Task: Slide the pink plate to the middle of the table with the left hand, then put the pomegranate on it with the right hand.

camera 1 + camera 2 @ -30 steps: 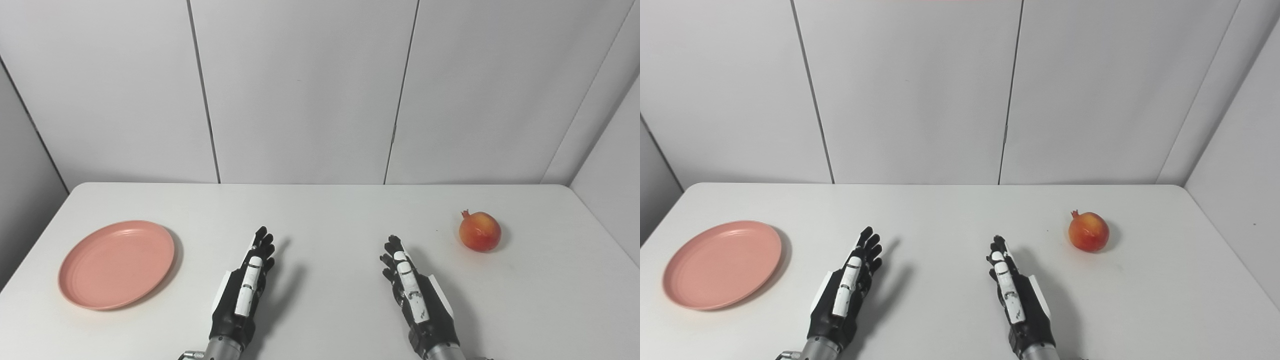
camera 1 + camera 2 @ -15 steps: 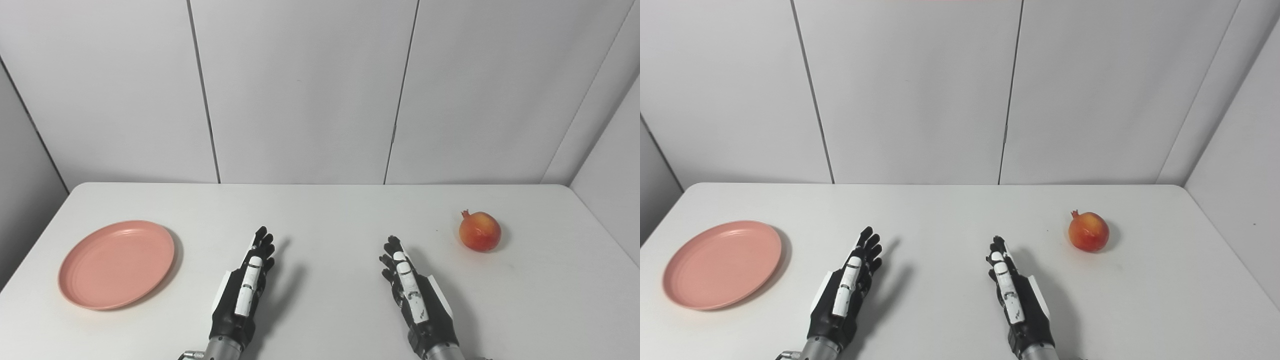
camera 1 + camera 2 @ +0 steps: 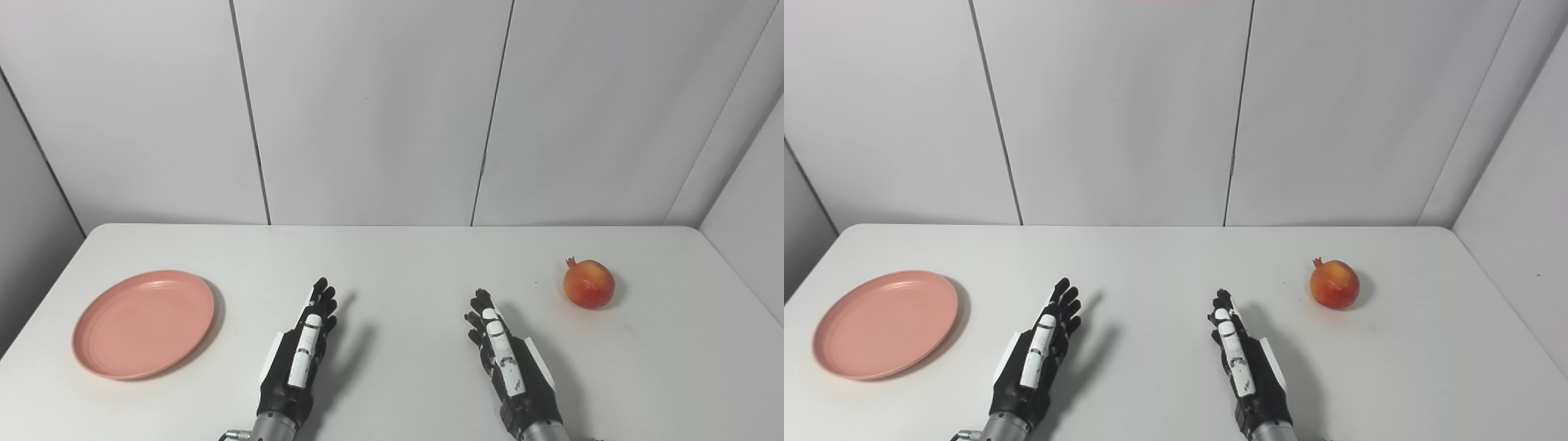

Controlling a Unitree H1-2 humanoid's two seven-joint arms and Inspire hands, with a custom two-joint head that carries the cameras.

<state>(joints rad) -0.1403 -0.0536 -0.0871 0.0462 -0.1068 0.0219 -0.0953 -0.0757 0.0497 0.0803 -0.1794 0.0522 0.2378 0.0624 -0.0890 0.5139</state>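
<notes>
The pink plate (image 3: 143,323) lies empty at the left side of the white table (image 3: 404,257). The red-orange pomegranate (image 3: 588,283) sits at the right side, stem end to the left. My left hand (image 3: 299,358) rests near the front middle, open, fingers straight and pointing away, well right of the plate. My right hand (image 3: 506,361) rests beside it, open and empty, well left of and nearer than the pomegranate. Neither hand touches anything. In the right eye view the plate (image 3: 885,323) and pomegranate (image 3: 1334,284) stand the same.
White wall panels (image 3: 367,110) close off the back of the table, and an angled panel (image 3: 747,202) stands at the right. The table's left edge runs just beyond the plate.
</notes>
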